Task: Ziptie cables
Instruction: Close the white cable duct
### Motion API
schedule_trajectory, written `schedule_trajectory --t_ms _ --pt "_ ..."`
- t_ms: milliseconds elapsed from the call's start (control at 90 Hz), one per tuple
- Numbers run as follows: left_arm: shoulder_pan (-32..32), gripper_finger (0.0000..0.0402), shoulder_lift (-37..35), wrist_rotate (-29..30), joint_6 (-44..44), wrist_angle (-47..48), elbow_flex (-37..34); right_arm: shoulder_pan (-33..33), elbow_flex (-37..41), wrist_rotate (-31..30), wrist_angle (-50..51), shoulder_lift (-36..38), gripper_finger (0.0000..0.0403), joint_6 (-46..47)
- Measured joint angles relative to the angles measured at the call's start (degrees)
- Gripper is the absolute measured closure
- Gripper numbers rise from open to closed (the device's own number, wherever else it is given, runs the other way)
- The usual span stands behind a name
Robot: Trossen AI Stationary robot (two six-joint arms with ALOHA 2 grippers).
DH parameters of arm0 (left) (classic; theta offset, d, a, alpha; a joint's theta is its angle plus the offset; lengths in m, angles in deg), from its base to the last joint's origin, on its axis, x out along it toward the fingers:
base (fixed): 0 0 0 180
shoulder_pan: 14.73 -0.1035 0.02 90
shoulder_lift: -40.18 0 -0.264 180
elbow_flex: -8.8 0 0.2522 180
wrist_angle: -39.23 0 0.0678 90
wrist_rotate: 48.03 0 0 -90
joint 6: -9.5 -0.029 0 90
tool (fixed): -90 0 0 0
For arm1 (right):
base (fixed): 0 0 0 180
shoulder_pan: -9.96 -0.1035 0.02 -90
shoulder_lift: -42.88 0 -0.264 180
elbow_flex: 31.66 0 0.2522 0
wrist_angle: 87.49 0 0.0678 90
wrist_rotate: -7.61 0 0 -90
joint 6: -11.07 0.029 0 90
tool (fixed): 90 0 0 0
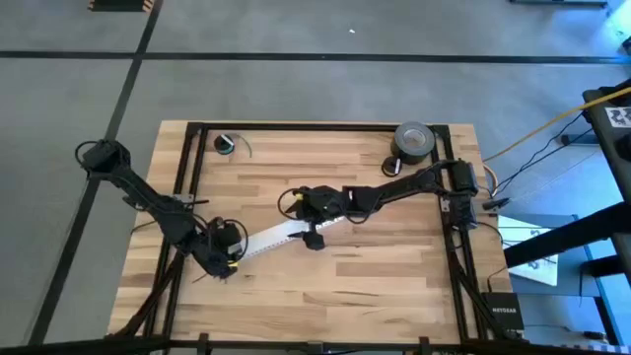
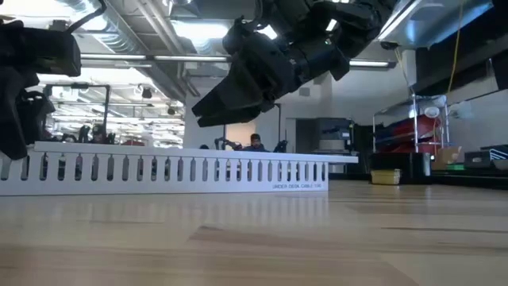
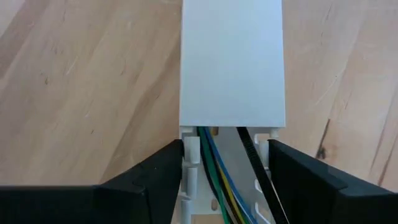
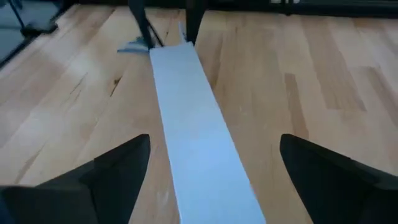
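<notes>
A long white slotted duct lies on the wooden table with a flat white cover on top. At its uncovered left end, thin green, blue and yellow cables and a thin black ziptie lie inside the channel and run under the cover. My left gripper is shut on that end of the duct. My right gripper hovers open above the duct's right end, one finger on each side of the cover and clear of it. My left gripper pinches the duct's uncovered end between its two fingers, one fingertip on each slotted side wall. The fingers lie along the duct, pointing toward its covered part. The duct rests flat on the table.
A roll of grey tape sits at the far right corner and a small dark object at the far left. A black frame runs along the table's edges. Bare wood lies near the front edge.
</notes>
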Motion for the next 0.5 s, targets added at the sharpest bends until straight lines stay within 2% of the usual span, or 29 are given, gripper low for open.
schedule_trajectory --t_ms 500 --pt "0.0 0.0192 0.0 0.7 0.1 -0.1 0.0 4.2 -1.5 5.4 -1.8 -0.5 0.0056 6.1"
